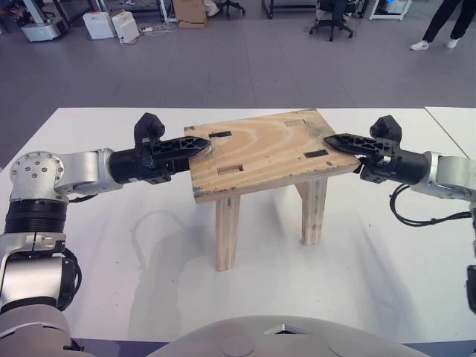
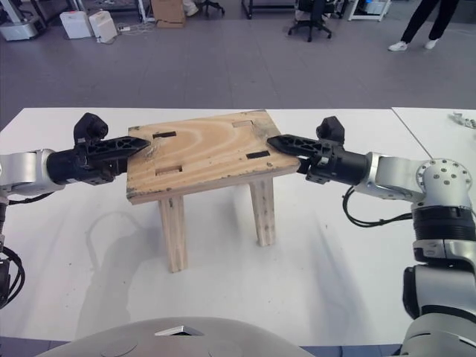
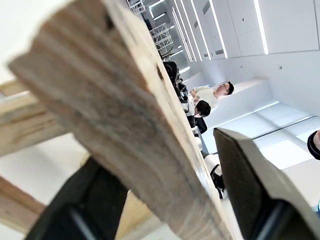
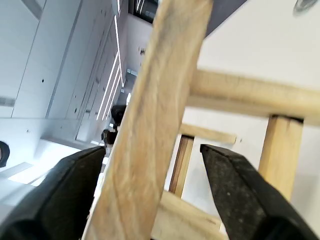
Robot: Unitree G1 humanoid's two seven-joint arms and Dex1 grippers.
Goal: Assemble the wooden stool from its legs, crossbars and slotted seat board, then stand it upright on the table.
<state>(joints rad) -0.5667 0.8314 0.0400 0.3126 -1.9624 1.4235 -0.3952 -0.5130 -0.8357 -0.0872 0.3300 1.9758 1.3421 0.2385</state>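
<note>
The stool stands upright near the middle of the white table (image 1: pixel 111 253); its two nearest legs (image 1: pixel 227 230) point straight down, feet on the tabletop; above them the slotted seat board (image 1: pixel 260 149) lies face up; its long axis runs from the robot's left to its right, skewed a little so the right end sits farther away than the left; four slots (image 1: pixel 229 169) show in the top, two toward the near edge and two toward the far edge; the left gripper (image 1: pixel 199 143) reaches in level at the board's left short edge, and the right gripper (image 1: pixel 331 140) meets the right short edge, both pointing inward along the board's length; the left wrist view shows the left fingers (image 3: pixel 250 190) spread with the board's edge between them, one close under the wood and the other with a sliver of gap; the right wrist view shows the right fingers (image 4: pixel 235 200) likewise parted around the edge, one against the board, the other apart, with a crossbar (image 4: pixel 240 95) beneath the seat; beyond the table lies grey floor.
</note>
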